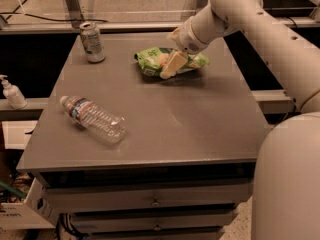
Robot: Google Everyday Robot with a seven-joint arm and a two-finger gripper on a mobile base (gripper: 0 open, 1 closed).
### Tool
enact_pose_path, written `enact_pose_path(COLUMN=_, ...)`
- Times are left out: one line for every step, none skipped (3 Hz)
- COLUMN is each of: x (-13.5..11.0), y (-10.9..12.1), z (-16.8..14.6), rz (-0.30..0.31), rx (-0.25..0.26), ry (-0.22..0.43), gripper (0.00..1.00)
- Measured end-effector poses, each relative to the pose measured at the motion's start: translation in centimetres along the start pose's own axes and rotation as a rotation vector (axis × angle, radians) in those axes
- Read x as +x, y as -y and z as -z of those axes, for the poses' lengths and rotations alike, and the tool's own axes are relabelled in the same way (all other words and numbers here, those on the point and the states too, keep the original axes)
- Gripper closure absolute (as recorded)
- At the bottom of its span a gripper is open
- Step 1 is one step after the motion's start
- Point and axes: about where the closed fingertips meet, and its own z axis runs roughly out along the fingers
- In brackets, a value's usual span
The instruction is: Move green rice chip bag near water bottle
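Observation:
The green rice chip bag [152, 61] lies flat near the far middle of the dark table [200, 119]. The gripper [168, 71] hangs from the white arm [235, 14], which reaches in from the right, and sits right over the middle of the bag, at or just above its surface. The water bottle [93, 119] lies on its side at the left front of the table, cap pointing to the far left, well apart from the bag.
A green-and-white drink can [92, 42] stands upright at the table's far left corner. A small white pump bottle [12, 93] stands on a ledge left of the table. The robot's white body [290, 184] fills the right front. Drawers sit under the tabletop.

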Motion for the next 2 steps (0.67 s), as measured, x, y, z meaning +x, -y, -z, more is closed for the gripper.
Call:
enact_pose_path(x=0.42, y=0.61, z=-0.34, rz=-0.024, rx=0.008, ry=0.008, gripper=0.41)
enact_pose_path(x=1.14, y=0.79, z=0.53, rz=-0.046, rx=0.019, ry=0.004, gripper=0.64)
